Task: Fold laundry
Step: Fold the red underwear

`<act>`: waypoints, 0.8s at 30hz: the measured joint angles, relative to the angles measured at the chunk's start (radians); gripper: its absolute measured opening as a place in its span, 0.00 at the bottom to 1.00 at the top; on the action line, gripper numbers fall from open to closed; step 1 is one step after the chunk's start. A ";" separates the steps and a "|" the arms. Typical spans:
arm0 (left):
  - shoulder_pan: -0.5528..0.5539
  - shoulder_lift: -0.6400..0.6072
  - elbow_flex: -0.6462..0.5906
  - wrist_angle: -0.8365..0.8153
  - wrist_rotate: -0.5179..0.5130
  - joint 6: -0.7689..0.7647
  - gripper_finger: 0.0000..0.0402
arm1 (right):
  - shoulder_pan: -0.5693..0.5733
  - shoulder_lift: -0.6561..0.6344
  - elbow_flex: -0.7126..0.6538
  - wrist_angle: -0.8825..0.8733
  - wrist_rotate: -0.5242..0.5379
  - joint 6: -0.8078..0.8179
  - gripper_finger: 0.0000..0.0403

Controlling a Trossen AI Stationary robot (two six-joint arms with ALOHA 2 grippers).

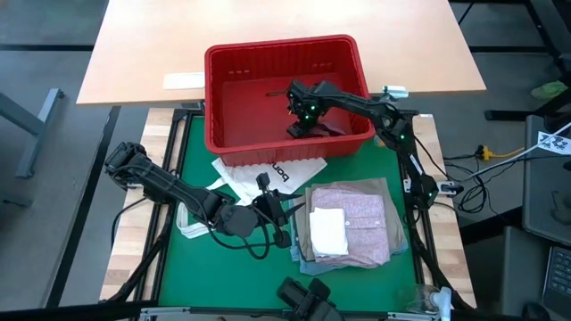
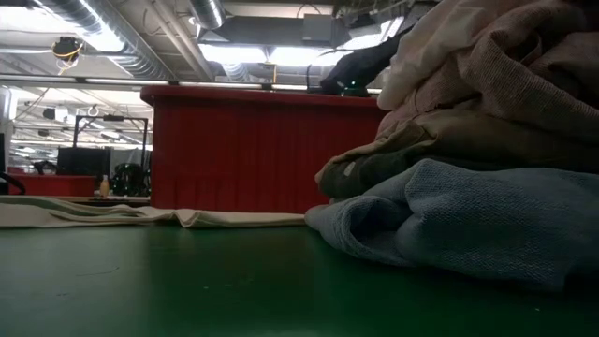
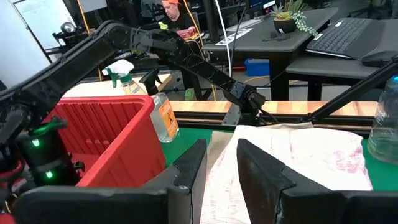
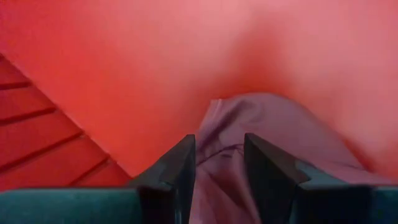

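From above, we see the right end effector (image 1: 302, 123) reaching down into the red basket (image 1: 223, 134), over a dark maroon garment (image 1: 326, 130) lying on the basket floor, presumably the next piece to be lifted out. The left end effector (image 1: 278, 214) waits high over the green surface (image 1: 192, 276), just beside the folded stack (image 1: 357, 223), which we judge is kept to one side so the middle stays free for folding; the white tote bag (image 1: 268, 174) lies flat between the basket and the stack. At table height, the stack (image 2: 468, 140) fills the near right, light blue at the bottom. Through the left wrist, we see its fingers (image 3: 186, 174) slightly parted with nothing between them, pointing at the mottled pink cloth (image 3: 311, 155). Through the right wrist, the fingers (image 4: 174, 174) stand apart, straddling a fold of the maroon garment (image 4: 273, 137); we cannot tell whether they grip it.
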 joint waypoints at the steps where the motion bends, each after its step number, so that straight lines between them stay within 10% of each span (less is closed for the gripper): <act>1: 0.000 0.000 0.000 0.000 0.000 -0.002 0.21 | 0.003 0.008 0.000 -0.001 0.001 0.000 0.34; 24: 0.000 0.000 0.000 0.000 0.000 -0.003 0.21 | 0.051 0.061 -0.041 -0.005 0.043 -0.006 0.34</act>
